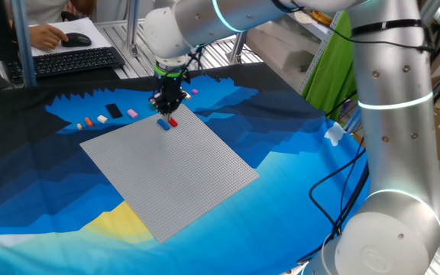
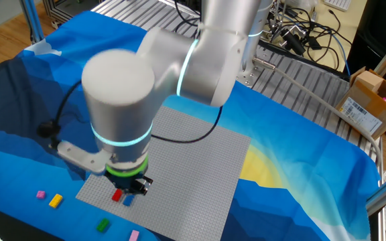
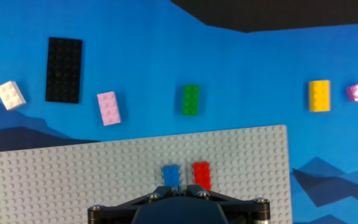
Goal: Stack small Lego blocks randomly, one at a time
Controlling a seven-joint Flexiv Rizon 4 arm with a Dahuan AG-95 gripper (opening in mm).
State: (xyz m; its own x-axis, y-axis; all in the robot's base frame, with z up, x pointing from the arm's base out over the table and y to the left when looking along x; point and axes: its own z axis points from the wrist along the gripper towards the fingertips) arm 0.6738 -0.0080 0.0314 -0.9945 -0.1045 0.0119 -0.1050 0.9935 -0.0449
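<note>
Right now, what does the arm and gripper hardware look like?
The arm has fat silver-grey links with glowing cyan-white rings at the joints. A green band sits at the wrist. The gripper is small and black, and a black cable trails beside the base.

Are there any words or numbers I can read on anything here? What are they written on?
No text can be read anywhere.
White label on the cardboard box: printed lines, too small and blurred to read.
Keyboard: key markings too small to read.
Lego blocks, such as the red block and blue block, and the grey baseplate: no writing visible.
</note>
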